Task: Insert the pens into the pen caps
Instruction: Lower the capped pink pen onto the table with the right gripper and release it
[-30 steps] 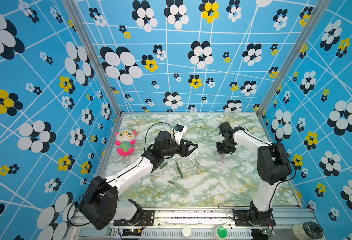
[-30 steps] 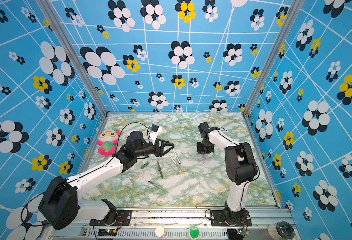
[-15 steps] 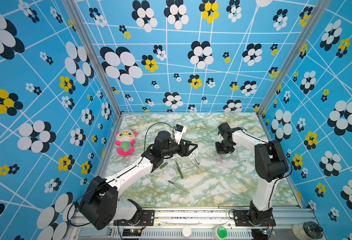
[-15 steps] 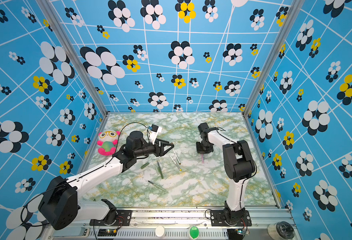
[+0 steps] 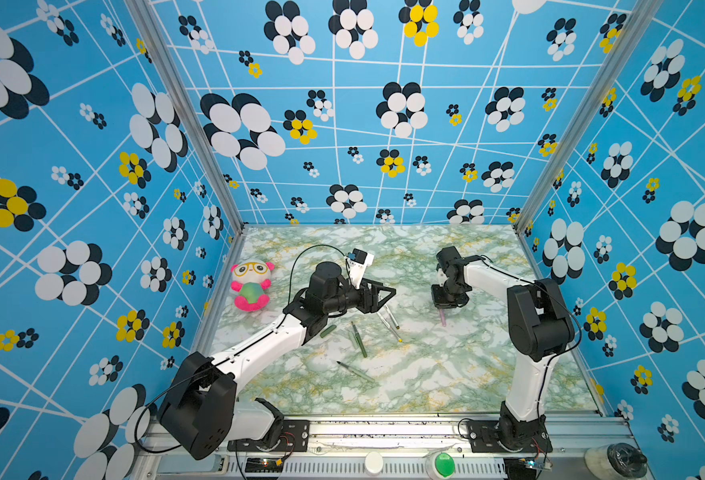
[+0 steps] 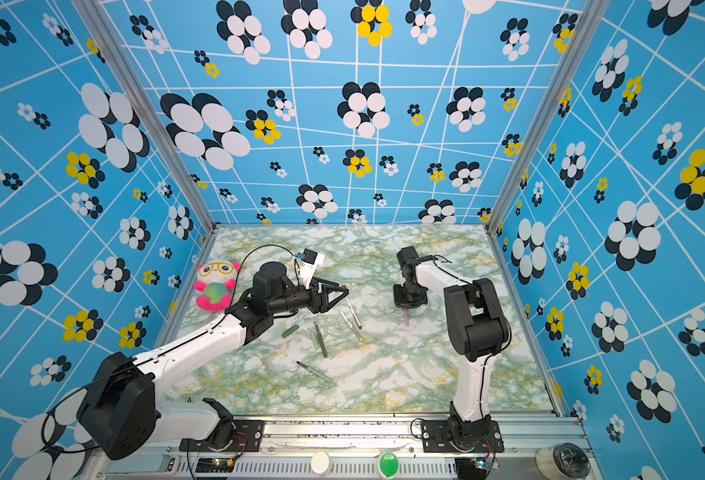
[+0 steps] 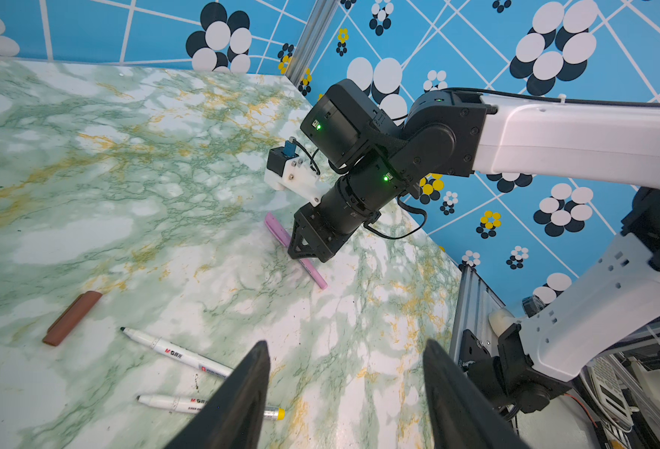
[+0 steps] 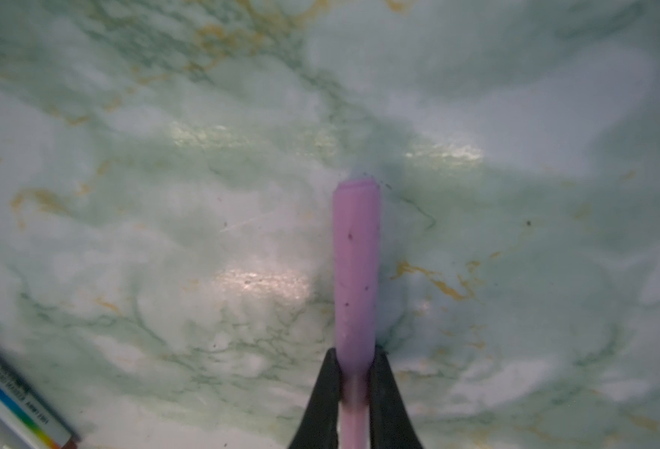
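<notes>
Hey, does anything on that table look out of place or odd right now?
Only the plush toy: a pink and green doll with yellow glasses sits at the left edge of the table, apart from the scattered pens and caps. Nothing looks spilled or broken.

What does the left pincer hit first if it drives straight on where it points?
Most likely the right pincer, shut on the pink pen: the open left pincer aims at it over bare table. Depth is unclear; a downward tilt would meet the table first.
</notes>
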Available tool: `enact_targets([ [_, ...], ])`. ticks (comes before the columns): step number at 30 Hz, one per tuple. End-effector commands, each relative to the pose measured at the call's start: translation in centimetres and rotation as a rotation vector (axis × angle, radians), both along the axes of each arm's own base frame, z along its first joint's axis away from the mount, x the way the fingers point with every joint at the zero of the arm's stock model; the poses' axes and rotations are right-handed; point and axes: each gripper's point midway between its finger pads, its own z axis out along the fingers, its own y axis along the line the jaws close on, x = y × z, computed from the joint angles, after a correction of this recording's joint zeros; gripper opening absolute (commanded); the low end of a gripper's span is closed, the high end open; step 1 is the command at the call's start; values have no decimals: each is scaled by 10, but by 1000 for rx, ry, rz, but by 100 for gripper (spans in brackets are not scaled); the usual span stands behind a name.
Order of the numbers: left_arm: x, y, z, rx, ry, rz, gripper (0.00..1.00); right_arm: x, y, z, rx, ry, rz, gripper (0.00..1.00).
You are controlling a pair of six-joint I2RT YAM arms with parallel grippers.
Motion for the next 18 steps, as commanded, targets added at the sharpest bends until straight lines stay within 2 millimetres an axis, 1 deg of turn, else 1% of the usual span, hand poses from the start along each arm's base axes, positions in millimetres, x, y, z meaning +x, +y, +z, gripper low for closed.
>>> enact_targets([
  [1,1,5,-2,-5,-1,21,64,7,-4,-2,-19,-12,-12,12],
  [8,1,6,-1,-10,1,24,64,6,-7,-2,-32,-15,-15,20],
  [18,0,7,3,-16,-4,25,64,6,-10,0,-50,-21,-16,27],
])
